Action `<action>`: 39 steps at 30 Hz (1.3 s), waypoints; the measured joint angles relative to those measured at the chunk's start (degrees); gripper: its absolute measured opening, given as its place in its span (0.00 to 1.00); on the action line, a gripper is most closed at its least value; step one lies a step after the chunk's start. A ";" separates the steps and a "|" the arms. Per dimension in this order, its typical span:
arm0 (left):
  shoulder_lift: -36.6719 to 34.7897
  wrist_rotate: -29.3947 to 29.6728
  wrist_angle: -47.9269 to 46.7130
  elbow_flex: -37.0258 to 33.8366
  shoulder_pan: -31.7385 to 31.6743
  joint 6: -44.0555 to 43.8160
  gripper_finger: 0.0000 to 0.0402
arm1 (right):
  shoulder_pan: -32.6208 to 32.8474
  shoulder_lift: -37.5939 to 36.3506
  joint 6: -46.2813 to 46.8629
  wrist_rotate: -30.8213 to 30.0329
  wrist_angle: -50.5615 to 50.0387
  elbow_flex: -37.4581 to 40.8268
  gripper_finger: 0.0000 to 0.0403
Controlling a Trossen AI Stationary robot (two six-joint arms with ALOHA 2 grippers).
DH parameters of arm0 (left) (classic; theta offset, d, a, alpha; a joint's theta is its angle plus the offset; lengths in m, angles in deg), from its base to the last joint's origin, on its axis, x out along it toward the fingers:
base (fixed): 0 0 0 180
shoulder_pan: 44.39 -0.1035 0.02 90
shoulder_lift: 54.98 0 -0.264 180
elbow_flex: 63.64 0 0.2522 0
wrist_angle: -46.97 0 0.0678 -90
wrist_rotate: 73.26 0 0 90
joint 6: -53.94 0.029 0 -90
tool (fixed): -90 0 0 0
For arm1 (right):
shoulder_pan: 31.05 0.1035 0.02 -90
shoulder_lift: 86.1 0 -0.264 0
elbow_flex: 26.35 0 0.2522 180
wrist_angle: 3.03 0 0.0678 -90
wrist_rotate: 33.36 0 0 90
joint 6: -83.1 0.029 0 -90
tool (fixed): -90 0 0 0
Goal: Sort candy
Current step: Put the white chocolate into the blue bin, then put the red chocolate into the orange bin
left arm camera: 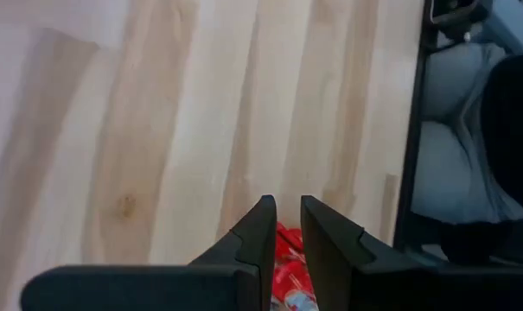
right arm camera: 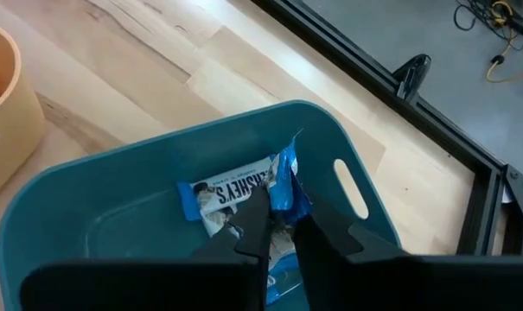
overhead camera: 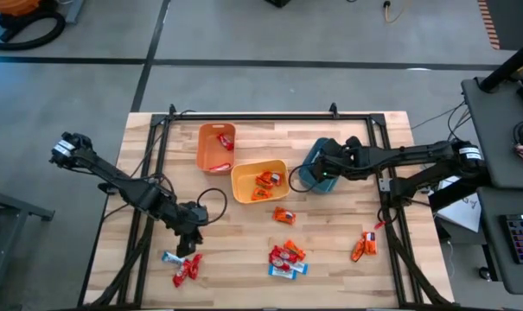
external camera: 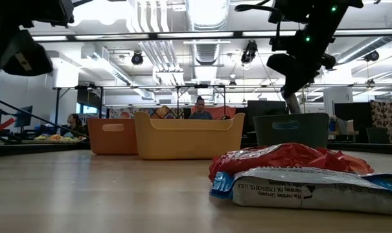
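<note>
Right gripper [overhead camera: 323, 170] is over the teal bin [overhead camera: 304, 174], centre-right of the high view, fingers pinched narrow on a blue-and-white bar [right arm camera: 244, 192] with the wrapper poking out past the tips. The bar hangs inside the bin walls in the right wrist view, so this looks like the drop. Risk here, as I read it: the crinkled wrapper could cling to one finger when the jaws part and ride back out, or the bar could catch the rim if the arm lifts early.

Down at lower left, the left gripper [overhead camera: 188, 244] hovers just above a small cluster of red wrappers [overhead camera: 188, 269] and a blue-and-white piece [overhead camera: 169, 257]. Its fingers [left arm camera: 259, 233] stand close together with only a slim gap, nothing between them, red candy [left arm camera: 289, 259] peeking beyond the tips. That narrow a gap may just shove the sweet across the wood, or nip two wrappers that lie touching.

Orange bin [overhead camera: 214, 147] holds two red sweets, yellow bin [overhead camera: 258, 181] holds orange packets. More candy waits lower centre [overhead camera: 287, 257] and lower right [overhead camera: 365, 245], well apart from both arms.
</note>
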 joint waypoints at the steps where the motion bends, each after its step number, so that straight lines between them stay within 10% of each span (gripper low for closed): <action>1: 0.36 -0.35 -0.02 0.00 0.02 -0.42 0.10 | 0.00 0.04 0.00 0.00 0.02 0.00 0.11; 16: 4.71 -3.42 3.25 0.00 4.66 -16.08 0.27 | 0.00 0.08 0.04 0.04 -0.03 0.00 0.41; 39: 20.64 -3.57 9.26 0.00 7.26 -33.40 0.38 | 0.02 0.08 0.13 0.50 -0.03 0.00 0.42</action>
